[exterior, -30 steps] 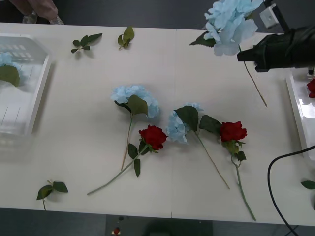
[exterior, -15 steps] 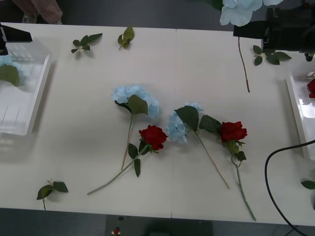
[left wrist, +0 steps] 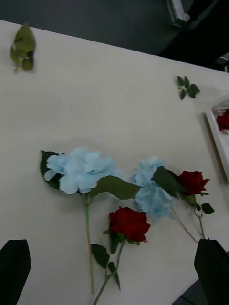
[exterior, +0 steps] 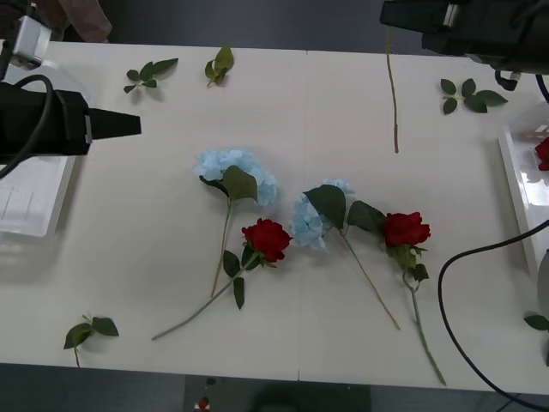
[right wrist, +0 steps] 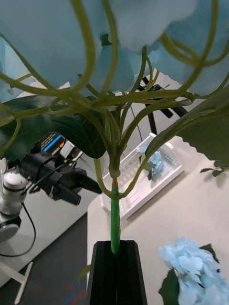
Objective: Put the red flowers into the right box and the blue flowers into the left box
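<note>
Stem and bloom have risen: the blue hydrangea held by the right tool (right wrist: 114,267) has climbed out of the front frame's top edge within the last second, so only its thin stem (exterior: 392,94) hangs down at upper centre-right, while it has drifted leftward along the bench (exterior: 343,112). Its black fingers are pinched tight on the green stem base in the right wrist view. Meanwhile the left tool (exterior: 129,124) has swung in from the left edge, over the left box (exterior: 34,202), and its fingers (left wrist: 14,267) stand wide apart at the lower corners of the left wrist view. This reads as a handover being set up, so the flower can reach the left box, though that is a judgement. Two blue hydrangeas (exterior: 236,176) and two red roses (exterior: 267,238) lie mid-bench, unsorted. The right box (exterior: 519,184) is cut off at the right edge with one rose (exterior: 543,153) partly visible; the left arm hides most of the left box, so its contents cannot be counted from the front.
</note>
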### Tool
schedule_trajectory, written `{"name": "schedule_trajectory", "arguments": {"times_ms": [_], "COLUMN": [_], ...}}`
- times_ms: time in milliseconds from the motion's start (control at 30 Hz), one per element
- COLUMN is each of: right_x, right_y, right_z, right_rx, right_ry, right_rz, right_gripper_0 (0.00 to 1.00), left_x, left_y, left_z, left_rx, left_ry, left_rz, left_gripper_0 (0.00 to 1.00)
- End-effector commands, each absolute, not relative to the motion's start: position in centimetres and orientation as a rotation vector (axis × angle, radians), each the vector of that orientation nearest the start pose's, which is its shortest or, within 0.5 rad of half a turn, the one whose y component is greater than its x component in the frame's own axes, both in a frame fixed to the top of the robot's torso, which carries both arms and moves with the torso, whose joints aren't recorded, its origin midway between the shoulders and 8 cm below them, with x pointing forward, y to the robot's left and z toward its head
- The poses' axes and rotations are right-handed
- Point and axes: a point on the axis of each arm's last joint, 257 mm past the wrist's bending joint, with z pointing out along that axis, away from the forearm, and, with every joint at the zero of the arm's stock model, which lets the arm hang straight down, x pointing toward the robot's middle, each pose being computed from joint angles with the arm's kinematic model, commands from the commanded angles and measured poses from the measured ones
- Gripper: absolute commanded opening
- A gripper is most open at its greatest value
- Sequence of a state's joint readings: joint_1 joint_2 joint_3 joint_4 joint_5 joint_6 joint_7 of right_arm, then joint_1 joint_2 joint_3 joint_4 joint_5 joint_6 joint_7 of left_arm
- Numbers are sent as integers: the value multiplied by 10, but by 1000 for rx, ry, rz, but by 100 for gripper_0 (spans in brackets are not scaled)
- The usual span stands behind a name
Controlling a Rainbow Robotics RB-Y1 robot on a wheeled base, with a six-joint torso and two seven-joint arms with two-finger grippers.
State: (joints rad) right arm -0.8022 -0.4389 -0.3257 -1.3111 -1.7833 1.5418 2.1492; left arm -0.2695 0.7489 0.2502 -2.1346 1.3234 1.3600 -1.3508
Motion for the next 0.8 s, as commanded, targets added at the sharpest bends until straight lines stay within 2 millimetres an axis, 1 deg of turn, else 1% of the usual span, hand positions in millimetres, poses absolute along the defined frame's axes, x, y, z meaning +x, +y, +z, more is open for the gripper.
{"name": "schedule_trajectory", "arguments": {"times_ms": [33,100,167,233,267,333,367,433,467,533,667,700,800], "right_x": [474,472,471,470,469,466,465,464,463,463,461,461,461], "right_y": [-79,-68,-63,-58,-56,-49,-47,-42,-41,-39,-34,-34,-34], "right_z": [94,102,105,108,109,114,114,117,117,116,113,113,113], "right_rx": [-845,-810,-795,-771,-767,-751,-749,-744,-746,-742,-747,-747,-747], "right_ry": [1483,1487,1490,1499,1499,1494,1496,1491,1491,1494,1506,1506,1506], "right_rz": [1398,1440,1459,1490,1499,1543,1553,1574,1577,1588,1599,1599,1599], "right_gripper_0": [0,0,0,0,0,0,0,0,0,0,0,0,0], "left_x": [414,400,394,385,384,380,380,380,380,381,382,382,380], "left_y": [168,143,132,109,103,85,81,63,58,41,20,17,2], "left_z": [-51,-48,-47,-45,-44,-43,-44,-44,-44,-43,-40,-39,-31], "left_rx": [398,439,454,476,480,487,488,490,489,492,506,501,493], "left_ry": [2106,2079,2069,2040,2033,2006,2002,1974,1966,1934,1917,1917,1912], "left_rz": [-818,-882,-911,-977,-990,-1032,-1038,-1070,-1079,-1096,-1101,-1108,-1142], "left_gripper_0": [100,100,100,100,100,100,100,100,100,100,100,100,100]}}
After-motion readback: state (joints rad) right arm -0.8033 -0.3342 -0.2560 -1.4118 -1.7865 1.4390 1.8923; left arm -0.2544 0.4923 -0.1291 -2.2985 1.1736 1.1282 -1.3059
